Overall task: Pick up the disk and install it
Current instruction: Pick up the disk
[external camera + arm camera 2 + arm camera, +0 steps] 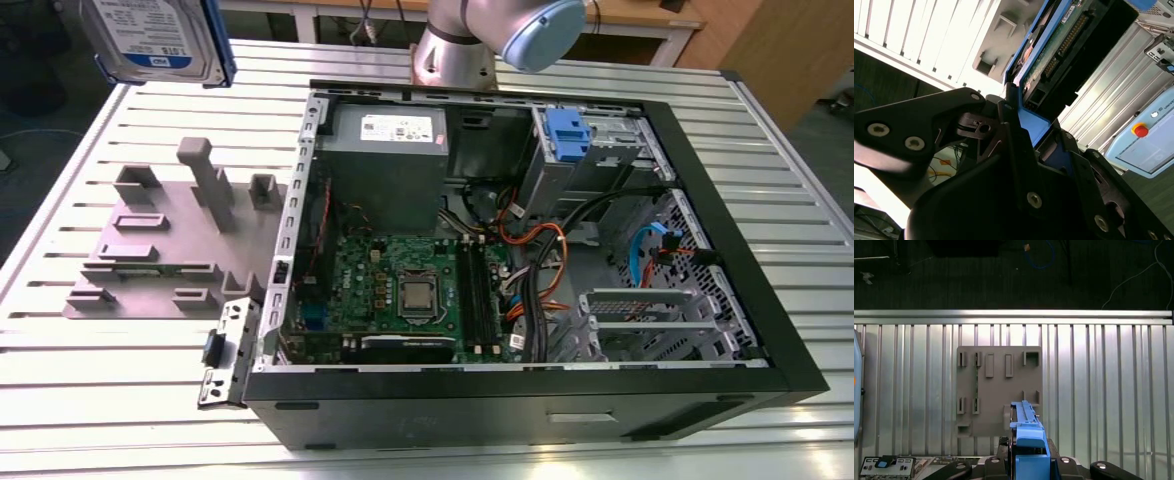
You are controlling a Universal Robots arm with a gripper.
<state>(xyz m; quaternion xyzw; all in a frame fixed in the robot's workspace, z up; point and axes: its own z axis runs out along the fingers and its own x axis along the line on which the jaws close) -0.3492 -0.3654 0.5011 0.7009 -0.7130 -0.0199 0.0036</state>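
Black linkage of the end effector sits closest to the lens in both wrist views, and its two fingers are pressed together on the blue carrier rail at one end of the disk. The disk is lifted off the table, touching nothing but the fingers. In the exterior view it hangs at the far end of the exterior view's left, with its white-and-blue label towards that camera. In the second wrist view its green circuit-board side and connector row show. In the first wrist view it appears edge-on, reaching out over the grey fixture plate.

That plate lies flat on the slatted metal table below the disk, with several upright pegs and slots. Just beside it, towards the exterior view's right, stands the open computer case. A grey power supply sits at the case's far side, the motherboard nearer, and a blue latch on the drive cage. The arm's base rises beyond the case.
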